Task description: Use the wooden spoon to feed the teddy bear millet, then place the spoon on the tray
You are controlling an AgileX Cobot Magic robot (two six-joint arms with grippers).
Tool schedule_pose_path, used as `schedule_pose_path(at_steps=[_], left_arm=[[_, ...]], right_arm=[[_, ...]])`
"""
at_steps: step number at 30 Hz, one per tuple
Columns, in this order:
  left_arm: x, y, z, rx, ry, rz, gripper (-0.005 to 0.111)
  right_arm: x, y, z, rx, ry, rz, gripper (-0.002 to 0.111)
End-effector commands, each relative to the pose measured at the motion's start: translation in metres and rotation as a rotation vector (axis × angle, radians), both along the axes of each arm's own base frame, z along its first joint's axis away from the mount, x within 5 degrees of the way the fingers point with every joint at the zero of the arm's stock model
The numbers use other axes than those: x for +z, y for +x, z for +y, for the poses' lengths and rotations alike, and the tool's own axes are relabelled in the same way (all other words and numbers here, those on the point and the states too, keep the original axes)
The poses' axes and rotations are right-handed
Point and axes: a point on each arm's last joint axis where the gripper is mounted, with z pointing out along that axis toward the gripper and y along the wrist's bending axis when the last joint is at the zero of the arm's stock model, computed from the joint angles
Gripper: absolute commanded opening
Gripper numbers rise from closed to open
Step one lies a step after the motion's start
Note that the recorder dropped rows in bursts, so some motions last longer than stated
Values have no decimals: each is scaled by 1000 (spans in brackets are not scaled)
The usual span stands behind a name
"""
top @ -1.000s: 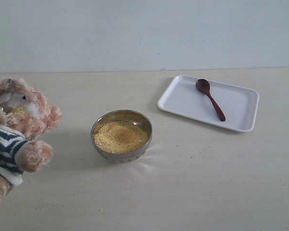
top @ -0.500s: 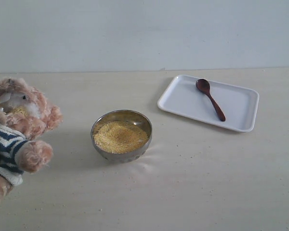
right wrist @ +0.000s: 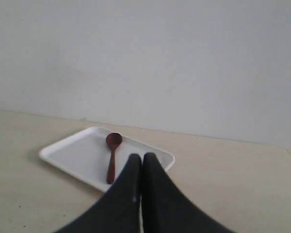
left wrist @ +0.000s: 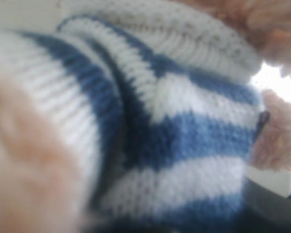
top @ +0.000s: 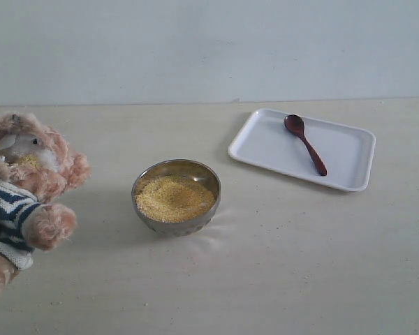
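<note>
The teddy bear [top: 29,183] leans at the left edge of the exterior view, with some yellow grains at its muzzle. Its striped shirt [left wrist: 184,136] fills the left wrist view and hides my left gripper's fingers. The millet [top: 174,197] lies in the metal bowl [top: 141,183] at the table's middle. On the white tray [top: 269,145] at the right lies the wooden spoon [top: 305,144], bowl end toward the wall. My right gripper [right wrist: 141,156] is shut on nothing, apart from the tray [right wrist: 75,155] and the spoon [right wrist: 111,158] beyond it. Neither arm shows in the exterior view.
A pale wall [top: 209,49] stands behind the beige table [top: 300,265]. A few stray grains lie on the table near the bowl.
</note>
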Motion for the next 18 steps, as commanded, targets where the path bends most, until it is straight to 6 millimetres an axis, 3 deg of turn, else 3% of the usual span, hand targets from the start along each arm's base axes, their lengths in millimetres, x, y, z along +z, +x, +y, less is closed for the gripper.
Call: schedule_pose_path(at_steps=[1,18], left_arm=[[5,0,-1,11,-10,-22,7],[5,0,-1,10,-10,-22,7]], right_arm=[[-3,0,-6,-102,34,24,0],[-4,0,-6,-116,183,54,0]])
